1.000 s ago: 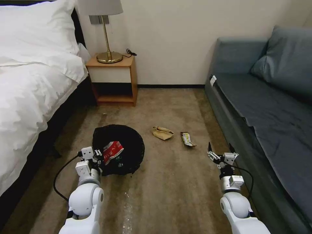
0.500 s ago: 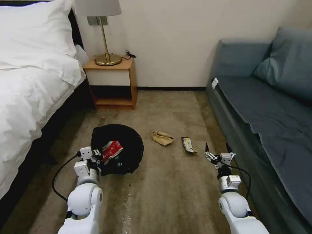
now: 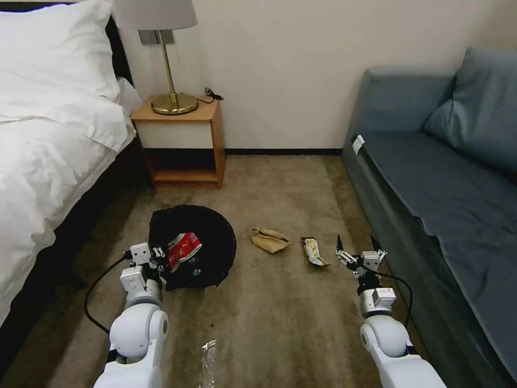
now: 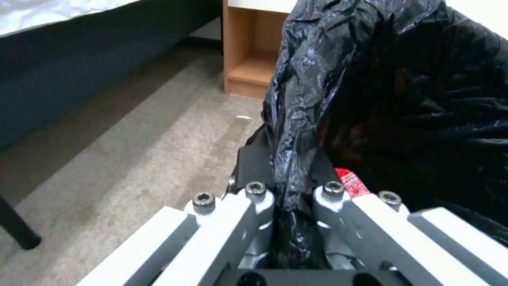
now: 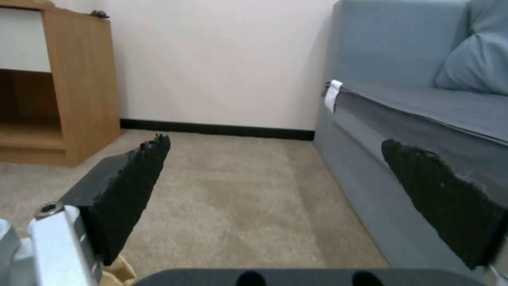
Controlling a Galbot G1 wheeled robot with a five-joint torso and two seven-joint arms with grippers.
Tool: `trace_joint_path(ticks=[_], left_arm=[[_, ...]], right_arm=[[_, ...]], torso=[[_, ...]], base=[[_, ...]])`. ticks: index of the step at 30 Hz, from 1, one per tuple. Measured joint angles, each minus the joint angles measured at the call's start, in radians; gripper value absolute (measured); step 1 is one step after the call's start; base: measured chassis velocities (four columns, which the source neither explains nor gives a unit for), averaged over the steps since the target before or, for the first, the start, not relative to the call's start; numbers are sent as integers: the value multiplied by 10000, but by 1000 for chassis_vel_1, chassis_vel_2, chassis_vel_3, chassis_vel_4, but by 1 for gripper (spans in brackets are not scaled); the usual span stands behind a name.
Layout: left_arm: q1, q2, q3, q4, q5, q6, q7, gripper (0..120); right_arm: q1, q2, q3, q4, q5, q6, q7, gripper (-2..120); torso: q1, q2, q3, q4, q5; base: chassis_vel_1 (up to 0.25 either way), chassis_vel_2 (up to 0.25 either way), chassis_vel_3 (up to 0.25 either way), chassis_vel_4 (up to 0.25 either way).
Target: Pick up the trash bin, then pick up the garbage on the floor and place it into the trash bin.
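Left gripper pinches the trash bin by its bagged rim, bin near the bed. Right gripper spread, hovering just beside the snack wrapper on the carpet; crumpled paper nearby. Wrapper probably light, flimsy, slippery: pinch its middle.

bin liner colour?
Black, crinkled plastic, draped over the trash bin; clearest in the left wrist view.

Soft, even room light; the lamp at 11 o'clock looks unlit. Deep shadow under the bed. The wrist views are slightly soft, and the black bag shows faint sheen.
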Motion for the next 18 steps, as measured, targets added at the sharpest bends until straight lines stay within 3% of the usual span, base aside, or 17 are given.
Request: trace_joint_path(ticks=[18], left_arm=[[81, -56, 6, -122, 33, -8, -11, 3]], right_arm=[[70, -192, -275, -252, -601, 329, -157, 100]], torso=[[0, 0, 0, -1, -1]], base=[[-95, 95, 95, -100]])
